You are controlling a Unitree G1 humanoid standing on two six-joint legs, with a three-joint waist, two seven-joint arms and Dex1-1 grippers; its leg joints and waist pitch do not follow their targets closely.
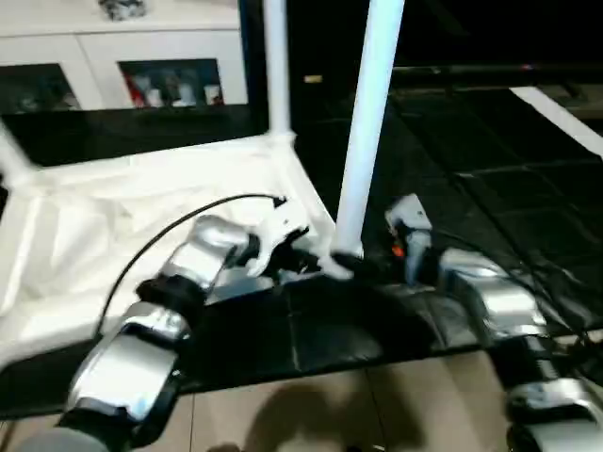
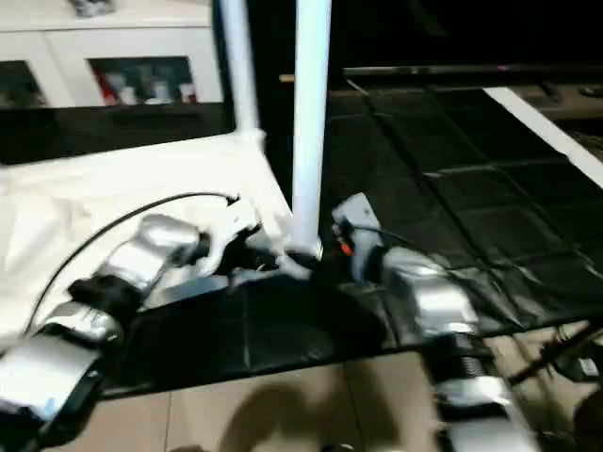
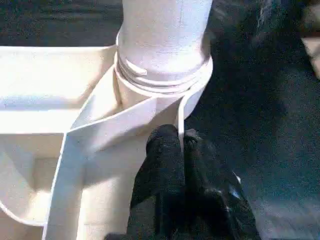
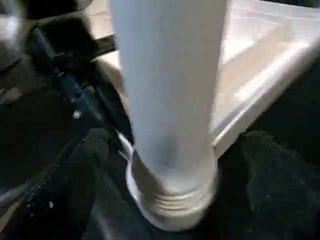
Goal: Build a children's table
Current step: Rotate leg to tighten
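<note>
The white tabletop lies upside down on the black mat, ribbed side up. One white leg stands upright in its near corner socket. A second leg rises from the far corner, and a third leans at the left edge. My left gripper is shut on the thin rim wall just beside that socket. My right gripper is open at the base of the near leg. Its fingers stand apart on either side of the leg, with gaps showing.
A white glass-door cabinet stands along the back wall. The black mat stretches to the right and back, with a white strip at its far right. Beige floor tiles run along the near edge.
</note>
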